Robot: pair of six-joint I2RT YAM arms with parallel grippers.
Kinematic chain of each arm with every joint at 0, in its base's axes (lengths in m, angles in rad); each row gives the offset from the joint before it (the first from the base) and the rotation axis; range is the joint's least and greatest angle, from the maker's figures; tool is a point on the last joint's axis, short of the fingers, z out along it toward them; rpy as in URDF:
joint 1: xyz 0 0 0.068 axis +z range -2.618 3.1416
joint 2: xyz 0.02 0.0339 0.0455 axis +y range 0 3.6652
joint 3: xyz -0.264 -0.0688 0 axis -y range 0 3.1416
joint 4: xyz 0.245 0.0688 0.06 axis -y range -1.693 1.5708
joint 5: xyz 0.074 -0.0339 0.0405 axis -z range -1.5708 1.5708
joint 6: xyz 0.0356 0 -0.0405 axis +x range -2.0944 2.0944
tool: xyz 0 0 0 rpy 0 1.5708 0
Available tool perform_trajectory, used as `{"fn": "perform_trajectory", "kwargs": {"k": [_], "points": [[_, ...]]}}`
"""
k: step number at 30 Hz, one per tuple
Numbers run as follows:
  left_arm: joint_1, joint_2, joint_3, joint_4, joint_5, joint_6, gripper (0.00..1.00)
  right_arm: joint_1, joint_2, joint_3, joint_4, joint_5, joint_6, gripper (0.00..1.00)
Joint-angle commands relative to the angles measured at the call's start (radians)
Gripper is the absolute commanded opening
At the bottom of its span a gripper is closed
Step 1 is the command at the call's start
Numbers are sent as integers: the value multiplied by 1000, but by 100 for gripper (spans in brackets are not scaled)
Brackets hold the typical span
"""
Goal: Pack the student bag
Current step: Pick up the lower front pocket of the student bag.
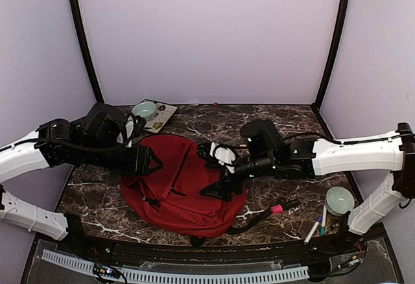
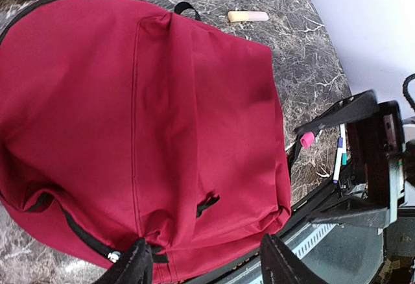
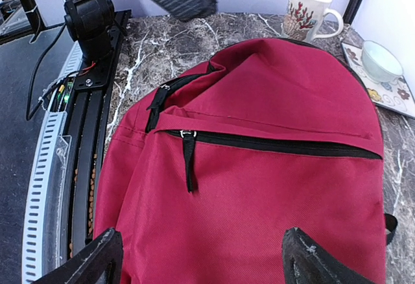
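**Left hand and right hand spread over a limp bag**

Lying flat on the counter at the centre of the top view, the bag looks slack and probably near empty. It is light, soft cloth, likely to sag and fold when lifted rather than slip. The right hand hangs wide above the front pocket, and the left is parted over the bag's left side. Neither pinches anything. The likeliest hold is the main zip pull or the cloth beside it. The pocket pull is a smaller target.

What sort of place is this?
Probably a lab test booth, not a classroom: plain lilac walls and black posts box in a marble-look table with a cable rail at its near edge.
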Motion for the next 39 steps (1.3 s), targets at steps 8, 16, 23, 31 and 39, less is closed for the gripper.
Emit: {"fn": "perform_trajectory", "kwargs": {"k": [8,16,23,31,39], "points": [[-6,-5,-1,114,-75,189,59,98,214,43,187,137,25,69],[-5,-7,7,123,-166,354,60,118,345,137,245,151,34,55],[-3,-7,48,45,-159,498,60,119,406,237,204,187,86,46],[-2,-28,-15,102,-162,384,59,119,388,97,279,144,0,30],[-3,10,30,56,-120,344,58,135,374,40,358,133,-5,22]]}}
